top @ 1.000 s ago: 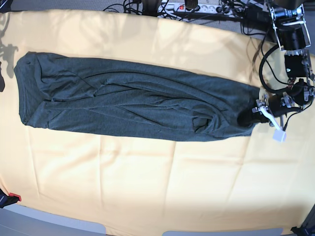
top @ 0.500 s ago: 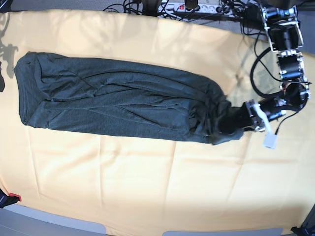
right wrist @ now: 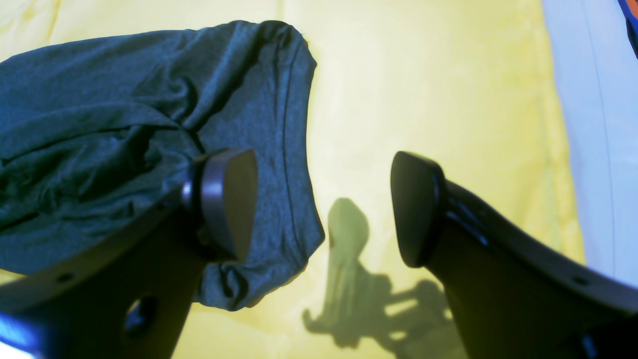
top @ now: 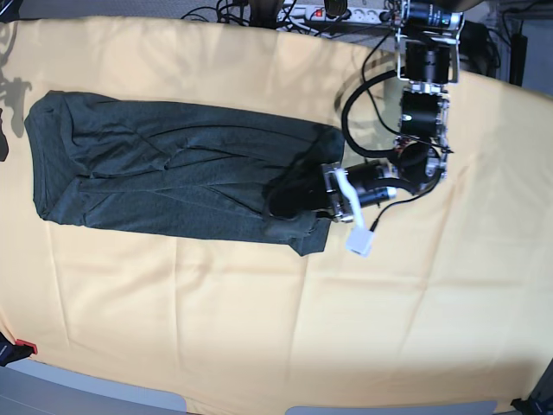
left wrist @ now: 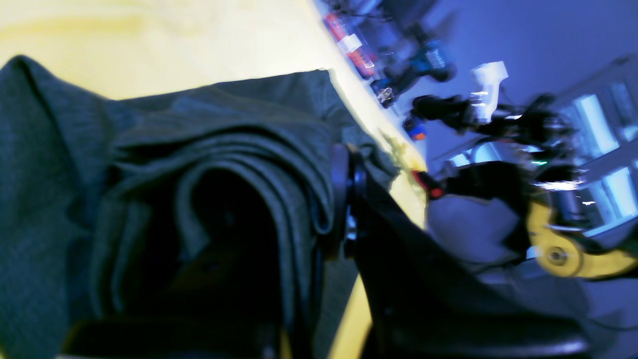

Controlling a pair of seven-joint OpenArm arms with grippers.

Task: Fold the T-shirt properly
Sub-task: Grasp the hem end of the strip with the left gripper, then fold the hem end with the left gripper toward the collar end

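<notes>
The dark charcoal-green T-shirt (top: 164,177) lies lengthwise across the left and middle of the table. My left gripper (top: 321,197) is shut on its right end, which is lifted and doubled back over the body. In the left wrist view bunched layers of the shirt (left wrist: 164,164) sit against a black finger (left wrist: 345,199). In the right wrist view my right gripper (right wrist: 324,204) is open and empty, hovering over the shirt's hemmed end (right wrist: 279,129), one finger above the fabric and the other above bare cloth.
A pale yellow-orange cloth (top: 259,320) covers the table. A power strip and cables (top: 333,13) lie along the back edge. The grey front edge of the table (top: 95,389) shows at bottom left, with a small red item (top: 26,347) beside it.
My left gripper has carried the shirt's right end well to the left, over the body. The spread shirt is now much shorter.
</notes>
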